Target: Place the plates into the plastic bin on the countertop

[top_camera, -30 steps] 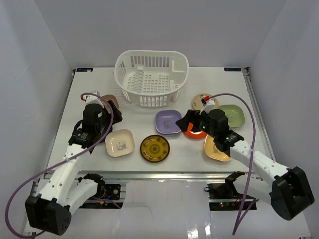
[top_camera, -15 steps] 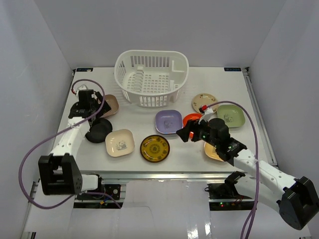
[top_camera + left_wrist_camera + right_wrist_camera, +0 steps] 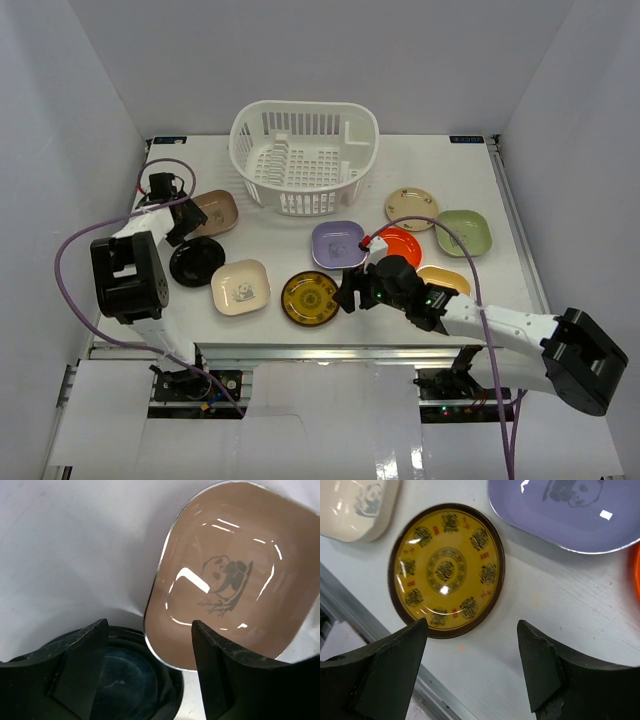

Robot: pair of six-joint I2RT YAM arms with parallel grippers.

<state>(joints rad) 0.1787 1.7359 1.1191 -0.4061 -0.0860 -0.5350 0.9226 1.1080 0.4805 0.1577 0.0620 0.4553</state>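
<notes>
bin open on top, bare countertop either side, plates crowd near half

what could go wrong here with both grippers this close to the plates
1. The amber plate lies near the table's front rail. If the open right gripper nudges it instead of gripping it, it may slide off the edge.
2. The brown plate seems to overlap the black plate. If the open left gripper closes there, it could catch both or tip one.
</notes>
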